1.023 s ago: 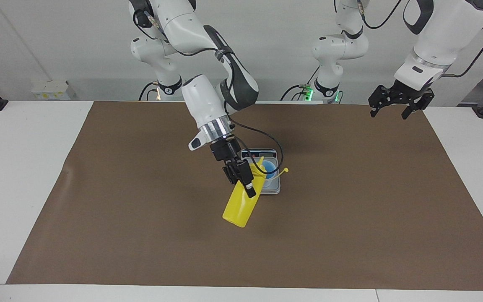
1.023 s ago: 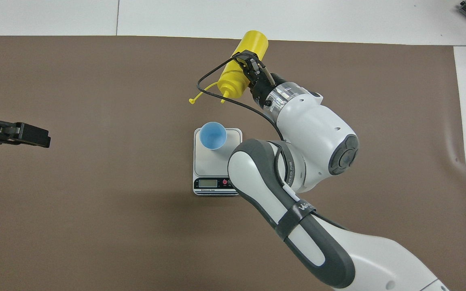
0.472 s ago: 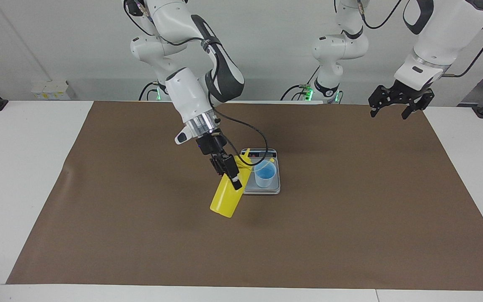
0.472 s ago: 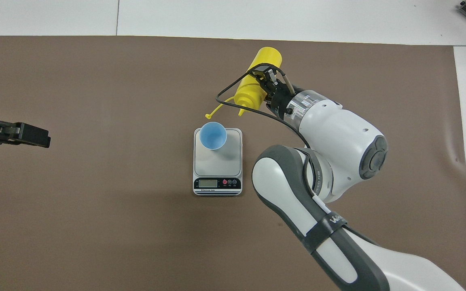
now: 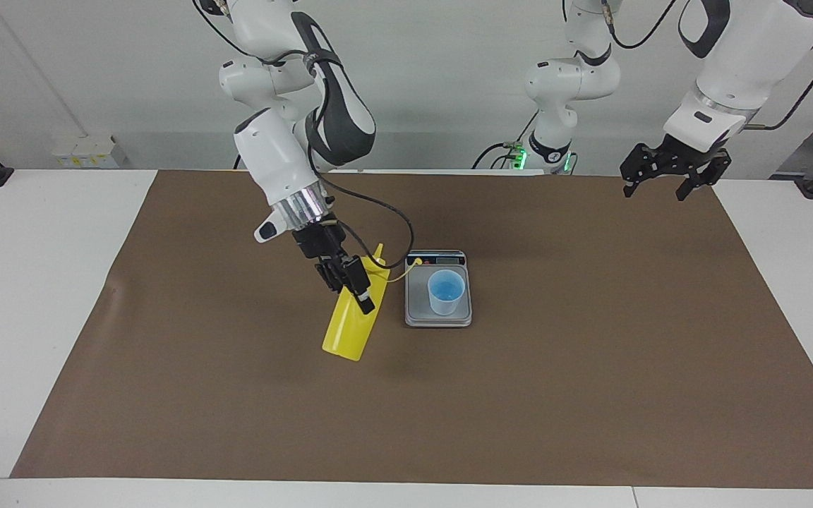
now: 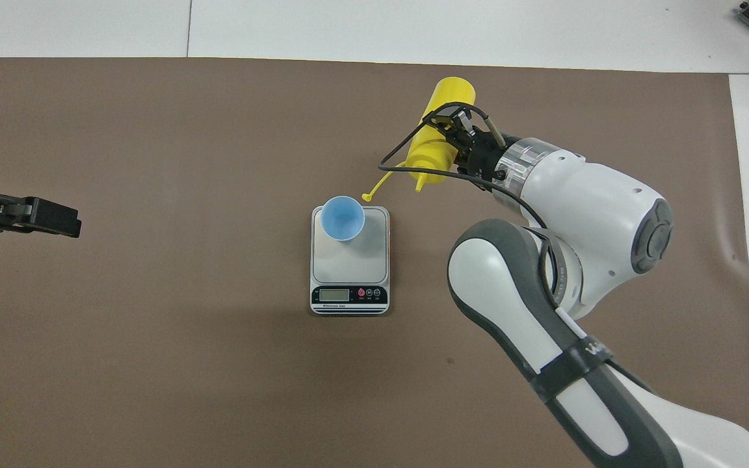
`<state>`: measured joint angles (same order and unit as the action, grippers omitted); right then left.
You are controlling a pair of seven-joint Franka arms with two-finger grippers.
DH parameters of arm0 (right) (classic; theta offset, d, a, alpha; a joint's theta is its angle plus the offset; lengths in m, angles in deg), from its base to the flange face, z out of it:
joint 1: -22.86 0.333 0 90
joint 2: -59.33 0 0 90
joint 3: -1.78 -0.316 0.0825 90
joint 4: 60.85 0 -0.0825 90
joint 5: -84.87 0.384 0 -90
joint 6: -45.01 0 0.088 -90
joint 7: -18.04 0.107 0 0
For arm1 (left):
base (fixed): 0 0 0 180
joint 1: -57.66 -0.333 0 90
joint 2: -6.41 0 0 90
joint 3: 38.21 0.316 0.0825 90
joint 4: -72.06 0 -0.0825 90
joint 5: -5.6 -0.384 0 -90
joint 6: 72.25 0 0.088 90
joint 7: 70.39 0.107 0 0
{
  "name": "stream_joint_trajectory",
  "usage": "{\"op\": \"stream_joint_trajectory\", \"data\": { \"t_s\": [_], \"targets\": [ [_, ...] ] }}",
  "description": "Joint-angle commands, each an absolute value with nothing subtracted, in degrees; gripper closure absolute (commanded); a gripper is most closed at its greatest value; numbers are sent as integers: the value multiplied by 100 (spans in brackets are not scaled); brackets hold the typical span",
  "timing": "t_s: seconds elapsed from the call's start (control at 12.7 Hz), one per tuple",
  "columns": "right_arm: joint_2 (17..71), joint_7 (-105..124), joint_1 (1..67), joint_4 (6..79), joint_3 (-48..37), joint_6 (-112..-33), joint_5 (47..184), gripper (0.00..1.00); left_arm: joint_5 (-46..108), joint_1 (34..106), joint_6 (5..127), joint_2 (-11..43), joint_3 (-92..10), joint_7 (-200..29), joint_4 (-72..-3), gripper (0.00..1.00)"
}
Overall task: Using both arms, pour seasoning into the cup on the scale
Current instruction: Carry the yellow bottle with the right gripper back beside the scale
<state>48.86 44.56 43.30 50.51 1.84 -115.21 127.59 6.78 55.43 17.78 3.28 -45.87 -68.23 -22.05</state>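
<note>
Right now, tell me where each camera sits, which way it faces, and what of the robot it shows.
Facing view: high across the table, looking at the robots; both arms show, the right gripper shut on the tilted yellow bottle beside the scale, the left gripper waiting open in the air.
Overhead view: high above the robots' end, looking forward and steeply down; right arm with bottle, left gripper at the edge.
Shared: bottle, scale, blue cup, both grippers, half a turn apart.
</note>
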Motion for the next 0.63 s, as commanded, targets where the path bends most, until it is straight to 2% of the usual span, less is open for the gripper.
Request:
{"op": "stream_joint_trajectory", "data": {
  "t_s": [0.0, 0.31, 0.55],
  "targets": [
    [5343, 3897, 4141, 5463, 169, -11189, 12715, 100, 709, 5467, 1757, 184, -4621, -6766, -2322, 0],
    [5660, 3860, 3666, 5464, 187, -10100, 11216, 100, 709, 5467, 1757, 184, -4621, -6766, -2322, 0],
    [5757, 3852, 3622, 5420, 187, -9650, 10274, 100, 709, 5467, 1757, 184, -4621, -6766, -2322, 0]
  ]
}}
